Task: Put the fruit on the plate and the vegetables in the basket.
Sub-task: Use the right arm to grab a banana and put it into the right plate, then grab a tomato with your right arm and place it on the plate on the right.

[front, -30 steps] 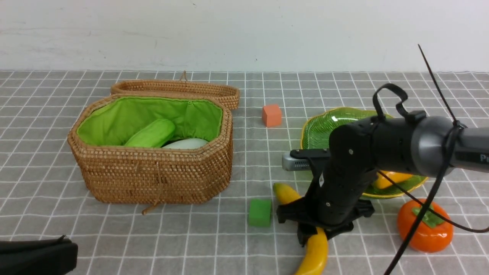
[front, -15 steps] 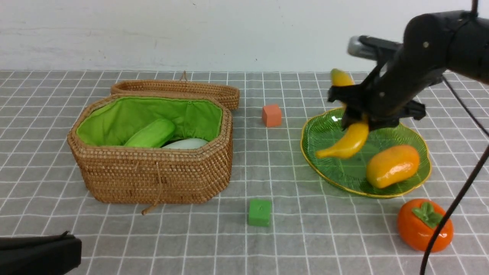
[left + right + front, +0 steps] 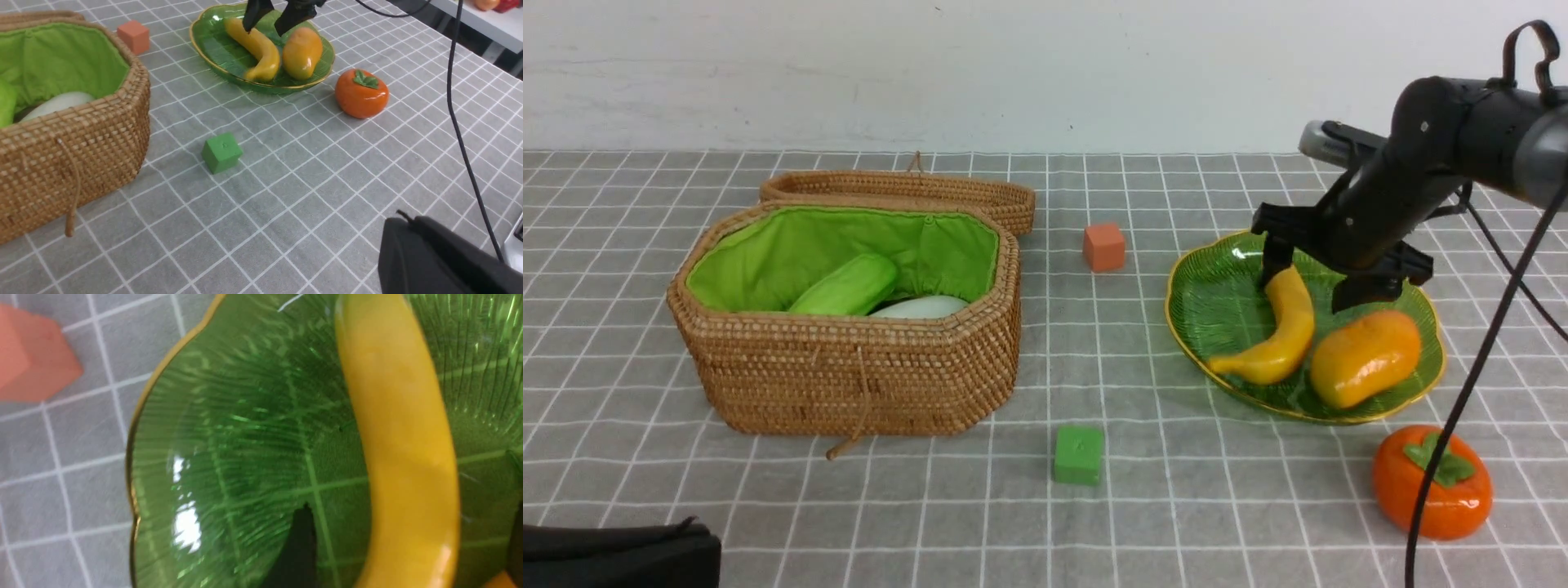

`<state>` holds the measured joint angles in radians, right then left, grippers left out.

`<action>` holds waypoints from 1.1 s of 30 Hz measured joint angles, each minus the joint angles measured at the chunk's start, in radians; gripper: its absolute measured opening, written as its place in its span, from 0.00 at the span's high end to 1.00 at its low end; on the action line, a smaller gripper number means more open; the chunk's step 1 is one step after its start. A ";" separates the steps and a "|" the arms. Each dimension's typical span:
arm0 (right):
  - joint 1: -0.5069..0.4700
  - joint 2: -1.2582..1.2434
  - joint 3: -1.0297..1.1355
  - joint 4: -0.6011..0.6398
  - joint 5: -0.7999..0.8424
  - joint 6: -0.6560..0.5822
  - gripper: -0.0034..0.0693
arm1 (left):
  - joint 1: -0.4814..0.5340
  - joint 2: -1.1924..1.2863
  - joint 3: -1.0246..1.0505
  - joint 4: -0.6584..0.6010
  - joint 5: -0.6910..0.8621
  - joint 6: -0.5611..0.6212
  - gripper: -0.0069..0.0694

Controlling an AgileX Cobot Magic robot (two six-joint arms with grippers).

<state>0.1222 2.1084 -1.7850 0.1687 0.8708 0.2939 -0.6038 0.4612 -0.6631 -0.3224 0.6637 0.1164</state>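
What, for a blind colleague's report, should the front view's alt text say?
The right arm's open fingers straddle a banana beside a mango on the green plate. A persimmon sits on the cloth; a gourd and radish lie in the wicker basket.

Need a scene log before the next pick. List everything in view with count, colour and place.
basket: one, tan, green-lined, open, left.
gourd: one, light green, in basket.
radish: one, white, in basket beside gourd.
plate: one, green glass, gold rim, right.
banana: one, yellow, on plate.
mango: one, orange-yellow, on plate beside banana.
persimmon: one, orange, on cloth beside plate.
orange cube: one, between basket and plate.
green cube: one, near side, centre.
tablecloth: one, grey checked, under everything.
right gripper: one, black, open, astride banana's far end.
left gripper: one, black, near-left corner, state unclear.
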 joint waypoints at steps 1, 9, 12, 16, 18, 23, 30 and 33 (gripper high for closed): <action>0.000 -0.021 -0.002 0.001 0.025 -0.014 0.05 | 0.000 0.000 0.000 -0.007 0.000 0.015 0.93; 0.019 -0.354 0.145 -0.080 0.274 -0.131 0.48 | 0.000 0.000 0.000 -0.035 -0.002 0.110 0.93; 0.005 -0.502 0.302 -0.137 0.280 -0.079 0.63 | 0.000 0.000 0.000 -0.048 0.003 0.117 0.93; -0.117 -0.765 0.691 -0.131 0.168 -0.018 0.69 | 0.000 0.000 0.000 -0.076 0.012 0.119 0.93; -0.150 -0.804 0.775 -0.093 0.129 -0.032 0.64 | 0.000 0.000 0.000 -0.077 0.014 0.119 0.93; -0.272 -0.813 0.971 0.202 -0.080 -0.268 0.21 | 0.000 0.000 0.000 -0.079 0.021 0.119 0.93; -0.288 -0.597 0.955 0.396 -0.216 -0.496 0.03 | 0.000 0.000 0.000 -0.106 0.032 0.119 0.93; -0.291 -0.505 0.918 0.414 -0.227 -0.533 0.06 | 0.000 0.000 0.000 -0.111 0.042 0.119 0.93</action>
<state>-0.1685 1.6029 -0.8673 0.5829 0.6437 -0.2391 -0.6042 0.4612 -0.6631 -0.4333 0.7060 0.2358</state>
